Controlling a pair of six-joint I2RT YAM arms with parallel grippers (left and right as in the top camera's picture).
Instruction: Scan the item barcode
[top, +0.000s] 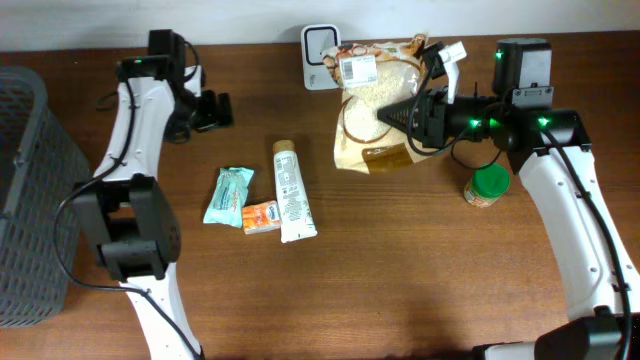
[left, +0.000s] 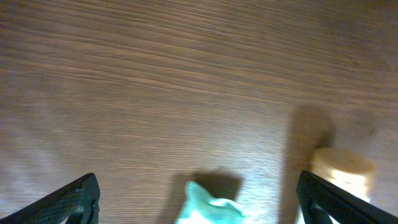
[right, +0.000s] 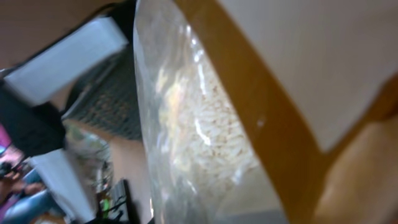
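A clear and tan bag of rice (top: 372, 100) is held up off the table at the back, with my right gripper (top: 398, 114) shut on its right side. The bag's white barcode label (top: 357, 68) faces up, close to the white scanner (top: 320, 45) by the back wall. The bag (right: 205, 137) fills the right wrist view and hides the fingers there. My left gripper (top: 212, 110) is at the back left, open and holding nothing. In the left wrist view its fingers (left: 74, 200) stand wide apart above the wood, with a teal packet (left: 208, 205) between and below them.
On the table lie a teal packet (top: 228, 195), a small orange packet (top: 262, 217) and a white tube (top: 292, 190), whose tan cap (left: 344, 169) shows beside the left fingers. A green-lidded jar (top: 487, 185) stands under the right arm. A grey basket (top: 30, 200) fills the left edge.
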